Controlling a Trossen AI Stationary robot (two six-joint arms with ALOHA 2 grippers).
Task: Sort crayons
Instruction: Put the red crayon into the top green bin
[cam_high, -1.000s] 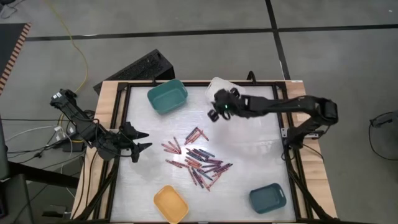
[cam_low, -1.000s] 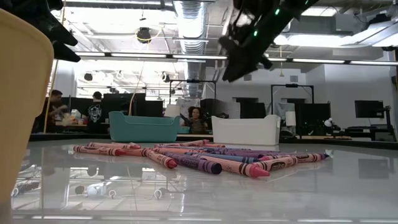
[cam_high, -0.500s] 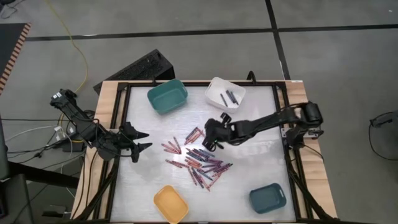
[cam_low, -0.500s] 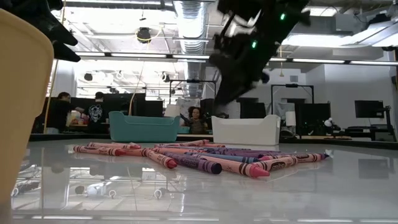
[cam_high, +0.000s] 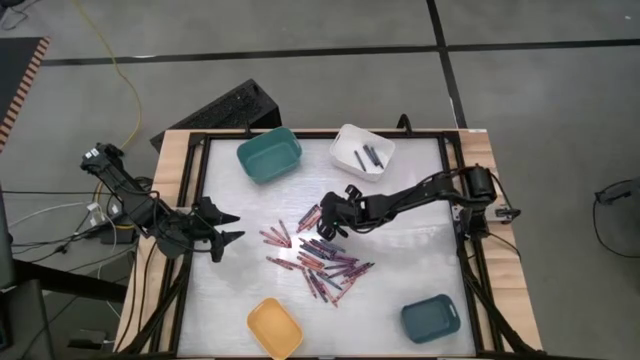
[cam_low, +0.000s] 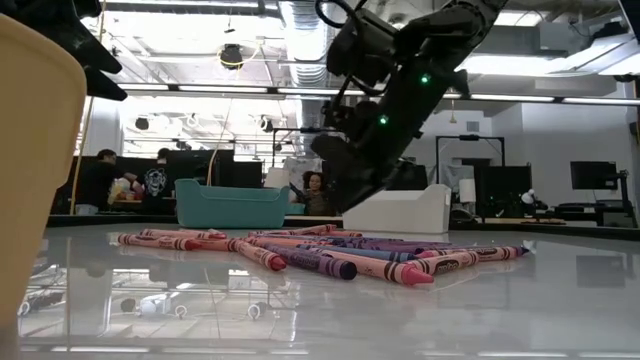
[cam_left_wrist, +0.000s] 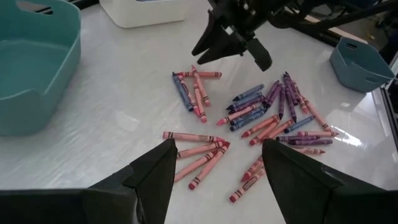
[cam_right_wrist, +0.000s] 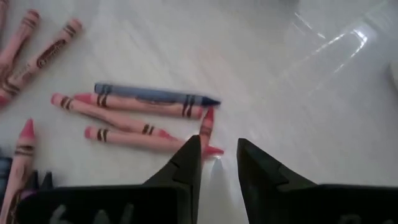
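Dozens of crayons (cam_high: 322, 255) are lying scattered in a loose heap mid-table, between the teal bin (cam_high: 269, 154) and white bin (cam_high: 362, 149) at the far edge and the yellow bin (cam_high: 274, 327) and smaller blue-grey bin (cam_high: 431, 317) at the near edge. The right gripper (cam_high: 327, 214) is hanging low over the small far cluster, where a blue crayon (cam_right_wrist: 155, 94) is lying with four pink-red ones (cam_right_wrist: 124, 118). Its fingers are standing narrowly parted and gripping nothing, their tips just above the table beside the nearest pink tip.

To do this pick well, I judge the jaws should be straddling a single crayon across its width, since the sticks are touching side by side and a slanted descent would likely be catching two or rolling one away. The outermost stick looks easiest.

Room is generous: bare table is lying all round the heap, and the white bin, already holding a few dark crayons, is sitting near with nothing between. The left gripper (cam_high: 226, 228) is waiting with fingers spread wide at the heap's left, apart from it.
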